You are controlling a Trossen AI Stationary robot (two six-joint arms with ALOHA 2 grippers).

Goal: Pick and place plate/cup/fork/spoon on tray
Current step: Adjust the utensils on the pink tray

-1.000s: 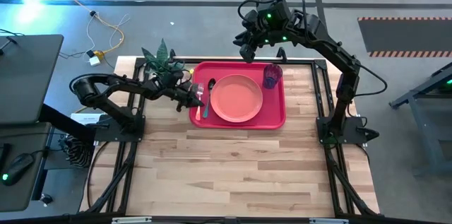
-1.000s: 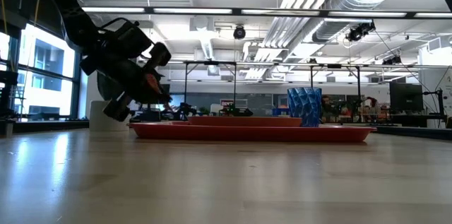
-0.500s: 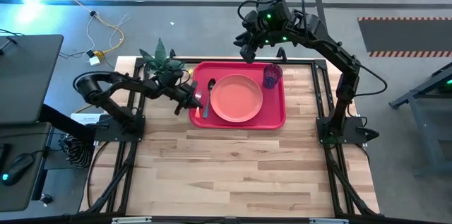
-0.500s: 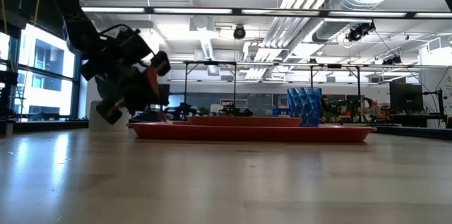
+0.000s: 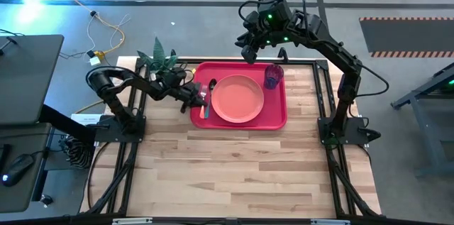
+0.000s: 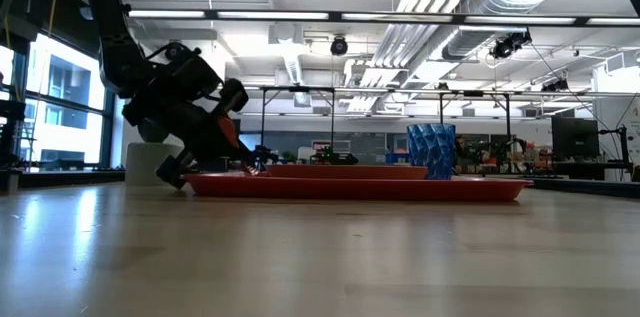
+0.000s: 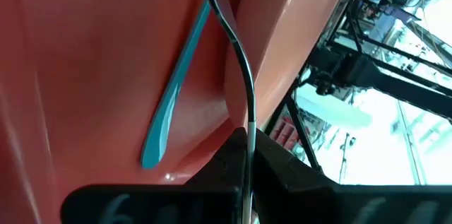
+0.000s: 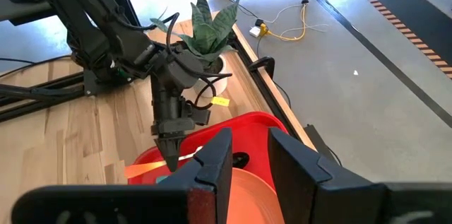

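The red tray (image 5: 277,118) lies at the far middle of the table. On it rest the salmon plate (image 5: 237,99), the blue cup (image 5: 273,76) at its far right corner, and the teal-handled spoon (image 5: 208,101) along its left side. My left gripper (image 5: 197,96) is low at the tray's left edge, shut on the fork (image 7: 236,40), whose thin metal stem reaches out over the tray beside the spoon (image 7: 176,90). My right gripper (image 8: 251,160) hangs high over the tray's far edge, open, with nothing between its fingers. My left gripper pinches the fork between its two fingers, which close on the stem (image 7: 247,133). The fingers come from the table's left, slanting down, and lie across the fork, which sticks out on both sides of them. The fingers do not hide the handle. Whether the fork's far end touches the tray, I cannot tell.
A potted plant (image 5: 162,60) stands at the table's far left corner, just behind my left arm. Black frame rails (image 5: 323,90) run along the table's sides. The near half of the wooden table (image 5: 234,175) is bare wood.
My left gripper has sunk with the fork toward the tray's left edge and rolled a little about its own axis. Its fingers stay shut on the fork.
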